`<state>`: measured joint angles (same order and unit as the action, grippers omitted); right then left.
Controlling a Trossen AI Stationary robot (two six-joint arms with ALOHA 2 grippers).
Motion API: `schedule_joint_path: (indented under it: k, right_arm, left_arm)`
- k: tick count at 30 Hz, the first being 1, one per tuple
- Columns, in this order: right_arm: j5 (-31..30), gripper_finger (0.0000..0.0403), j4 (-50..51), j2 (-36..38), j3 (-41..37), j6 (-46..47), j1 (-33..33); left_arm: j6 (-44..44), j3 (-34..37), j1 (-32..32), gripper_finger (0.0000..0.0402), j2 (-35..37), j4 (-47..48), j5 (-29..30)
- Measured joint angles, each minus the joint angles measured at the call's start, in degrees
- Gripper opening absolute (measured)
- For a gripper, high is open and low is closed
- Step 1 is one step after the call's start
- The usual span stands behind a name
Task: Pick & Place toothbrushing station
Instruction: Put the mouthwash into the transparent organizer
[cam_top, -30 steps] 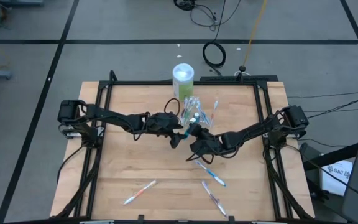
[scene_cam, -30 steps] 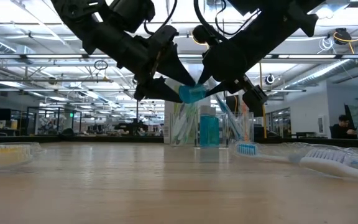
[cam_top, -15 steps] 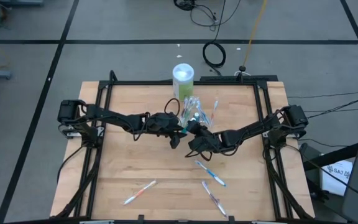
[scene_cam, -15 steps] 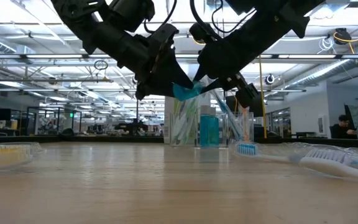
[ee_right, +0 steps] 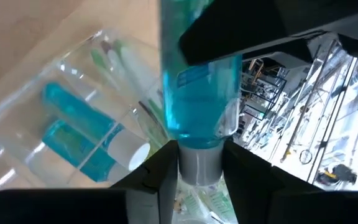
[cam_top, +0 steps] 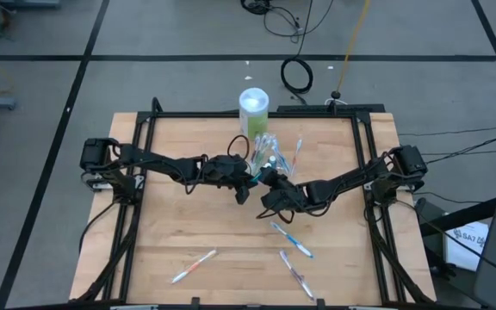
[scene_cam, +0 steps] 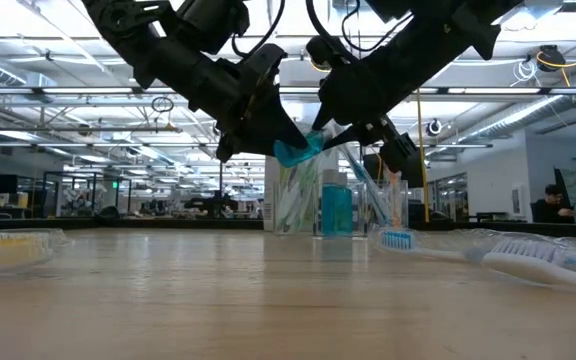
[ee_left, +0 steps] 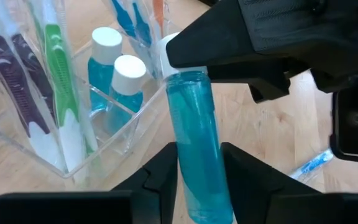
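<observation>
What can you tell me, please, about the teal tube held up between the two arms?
The teal tube is a slim, clear-walled cylinder of blue-green liquid with a white cap. It hangs in the air above the table, tilted, beside the clear organizer. The left pincer closes on its body, while the right pincer grips the capped end. In the low view it shows between both arms, touching nothing else.

Glossy translucent plastic tube (ee_left: pixel 194 155), matt wood table (cam_top: pixel 188 224)

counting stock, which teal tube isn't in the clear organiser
The teal tube held in the air between both grippers; the other two white-capped tubes stand inside the clear organiser.
</observation>
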<state>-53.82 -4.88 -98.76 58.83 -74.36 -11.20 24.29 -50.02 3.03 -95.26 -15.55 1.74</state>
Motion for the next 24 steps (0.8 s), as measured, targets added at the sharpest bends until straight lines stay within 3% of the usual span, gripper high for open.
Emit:
schedule_joint_path:
  k: [17,24]
  right_arm:
    - [-2.98,0.0184,2.30,2.14,0.00,20.50,-3.42]
    - [-2.90,0.0186,13.62,8.29,-0.01,40.85,-5.89]
  left_arm:
    - [-0.42,0.00,-0.15,0.0117,-0.02,-0.04,-0.64]
    - [-1.32,0.00,-0.05,0.0117,-0.02,-1.40,-0.21]
